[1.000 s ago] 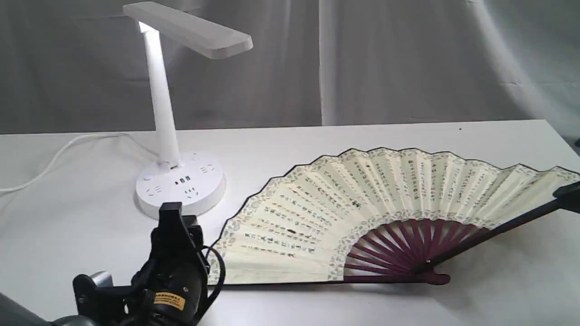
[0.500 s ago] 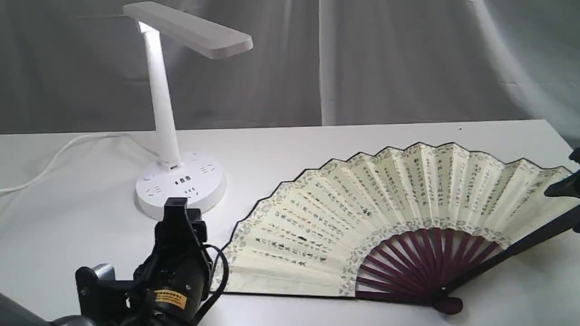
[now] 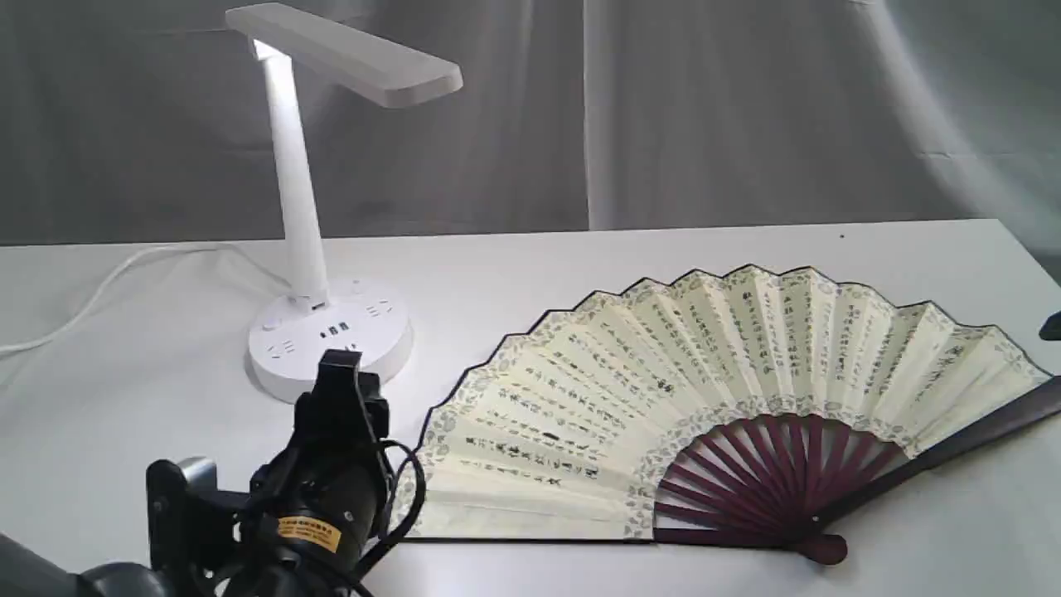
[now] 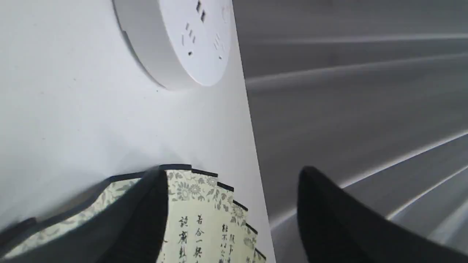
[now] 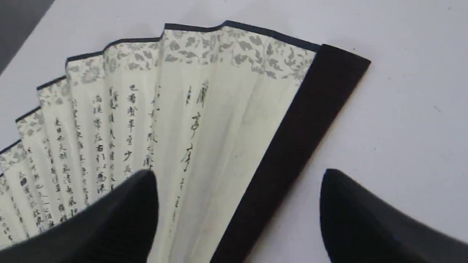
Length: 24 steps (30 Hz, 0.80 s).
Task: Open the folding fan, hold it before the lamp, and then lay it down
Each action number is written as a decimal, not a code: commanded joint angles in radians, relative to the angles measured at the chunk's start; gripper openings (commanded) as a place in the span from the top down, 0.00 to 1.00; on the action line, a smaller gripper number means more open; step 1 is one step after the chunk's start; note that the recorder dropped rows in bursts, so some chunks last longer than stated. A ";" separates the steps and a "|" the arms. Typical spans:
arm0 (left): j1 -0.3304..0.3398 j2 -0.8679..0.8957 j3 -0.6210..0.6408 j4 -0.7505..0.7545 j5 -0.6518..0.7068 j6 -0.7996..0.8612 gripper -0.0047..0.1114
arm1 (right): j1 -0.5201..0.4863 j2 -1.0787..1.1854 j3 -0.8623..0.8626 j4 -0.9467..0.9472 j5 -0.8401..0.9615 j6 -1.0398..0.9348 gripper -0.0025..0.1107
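The folding fan (image 3: pixel 713 398) lies spread wide open on the white table (image 3: pixel 580 257), its maroon ribs fanning out from the pivot at the front. To its left stands the white lamp (image 3: pixel 302 191), head lit. My left gripper (image 3: pixel 341 373) hovers by the fan's left edge, and the left wrist view shows my left gripper (image 4: pixel 233 173) open above the fan's floral border (image 4: pixel 197 190). Only a dark tip of my right gripper (image 3: pixel 1053 326) shows at the right edge. In the right wrist view my right gripper (image 5: pixel 237 174) is open over the fan's dark guard (image 5: pixel 303 135), clear of it.
The lamp's round base (image 4: pixel 182 40) with its sockets sits just beyond the fan's left edge, and its white cord (image 3: pixel 108 286) trails off to the left. A grey curtain (image 3: pixel 746 108) hangs behind the table's far edge.
My right gripper has let go of the fan's right guard and pulled away to the right. The fan shifted a little to the right and settled. My left gripper crept slightly rightward.
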 commanded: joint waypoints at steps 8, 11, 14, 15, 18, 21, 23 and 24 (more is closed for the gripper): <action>0.143 -0.138 0.005 0.283 0.306 0.147 0.51 | 0.000 -0.010 0.000 -0.082 0.137 0.012 0.42; 0.160 -0.194 0.005 0.283 0.388 0.270 0.51 | 0.000 -0.010 0.000 -0.082 0.168 0.012 0.44; 0.170 -0.243 0.005 0.283 0.440 0.403 0.51 | 0.001 -0.010 0.000 -0.082 0.202 0.012 0.47; 0.170 -0.260 0.005 0.268 0.451 0.458 0.51 | 0.001 -0.010 0.000 -0.082 0.212 0.012 0.48; 0.170 -0.304 0.005 0.229 0.501 0.591 0.51 | 0.012 -0.010 0.000 -0.087 0.239 0.012 0.48; 0.172 -0.338 0.005 0.156 0.578 0.675 0.51 | 0.052 -0.014 0.000 -0.121 0.244 0.010 0.48; 0.184 -0.352 0.005 0.143 0.632 0.731 0.51 | 0.092 -0.025 0.000 -0.156 0.240 0.010 0.48; 0.197 -0.361 0.005 0.143 0.670 0.763 0.52 | 0.112 -0.035 0.000 -0.173 0.234 0.012 0.48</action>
